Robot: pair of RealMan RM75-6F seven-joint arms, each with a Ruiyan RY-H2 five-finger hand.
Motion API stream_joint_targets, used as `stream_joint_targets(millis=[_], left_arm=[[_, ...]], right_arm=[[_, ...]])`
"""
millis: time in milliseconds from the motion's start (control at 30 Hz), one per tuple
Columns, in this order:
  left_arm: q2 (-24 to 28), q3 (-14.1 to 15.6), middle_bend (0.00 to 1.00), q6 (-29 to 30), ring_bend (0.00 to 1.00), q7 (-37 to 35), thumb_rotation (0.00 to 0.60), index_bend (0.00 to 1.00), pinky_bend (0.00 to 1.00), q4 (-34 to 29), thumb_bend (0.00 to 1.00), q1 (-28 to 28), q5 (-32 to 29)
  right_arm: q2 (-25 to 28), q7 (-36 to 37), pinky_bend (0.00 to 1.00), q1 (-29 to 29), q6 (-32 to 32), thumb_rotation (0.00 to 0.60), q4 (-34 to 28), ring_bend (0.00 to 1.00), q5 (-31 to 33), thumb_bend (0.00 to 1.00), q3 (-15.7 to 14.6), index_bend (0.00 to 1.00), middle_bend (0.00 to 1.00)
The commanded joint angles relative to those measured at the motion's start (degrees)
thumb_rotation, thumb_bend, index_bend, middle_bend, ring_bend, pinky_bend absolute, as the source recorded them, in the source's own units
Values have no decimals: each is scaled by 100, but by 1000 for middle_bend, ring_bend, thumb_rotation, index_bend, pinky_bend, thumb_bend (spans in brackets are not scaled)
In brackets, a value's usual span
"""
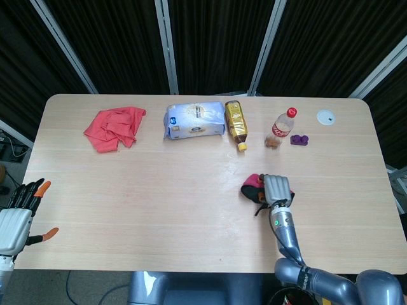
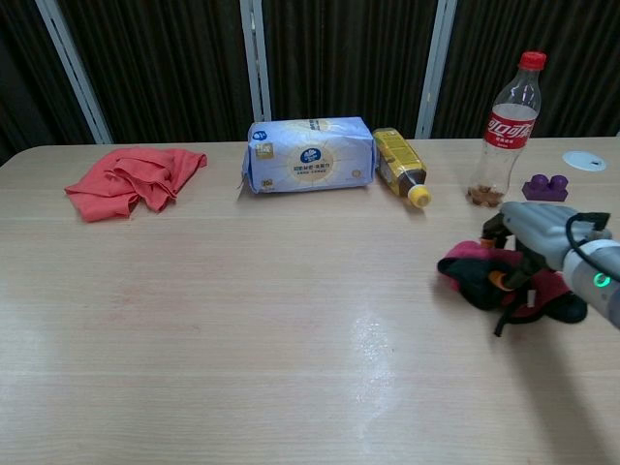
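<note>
My right hand (image 1: 276, 189) (image 2: 536, 226) lies on top of a dark red and black cloth bundle (image 1: 252, 188) (image 2: 480, 275) right of the table's middle, fingers curled down over it and gripping it. A black strap hangs from the bundle beside the wrist. My left hand (image 1: 18, 215) hangs off the table's near left corner with its orange-tipped fingers spread and nothing in them; the chest view does not show it.
Along the far side of the wooden table (image 1: 159, 190) lie a red cloth (image 1: 114, 127), a blue tissue pack (image 1: 194, 120), a lying amber bottle (image 1: 235, 122), an upright cola bottle (image 1: 282, 127), a purple block (image 1: 299, 139) and a white disc (image 1: 325, 117).
</note>
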Motion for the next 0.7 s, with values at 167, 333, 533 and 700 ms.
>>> stream_joint_targets(millis=[167, 333, 533, 700], left_arm=[[-13, -2, 0, 19, 0, 49, 600, 0, 0, -5, 0, 7, 5], [-38, -14, 0, 56, 0, 91, 600, 0, 0, 17, 0, 13, 15], [-54, -19, 0, 93, 0, 107, 600, 0, 0, 38, 0, 22, 36], [-54, -23, 0, 122, 0, 122, 600, 0, 0, 51, 0, 31, 46]], right_arm=[[726, 120, 763, -355, 89, 600, -60, 555, 78, 426, -4, 751, 658], [1191, 352, 762, -562, 234, 600, -571, 520, 4, 400, 28, 731, 627], [1814, 655, 547, -715, 217, 600, -1477, 187, -369, 210, -100, 385, 286], [2176, 645, 222, -810, 381, 600, -2050, 0, -664, 129, -233, 142, 16]])
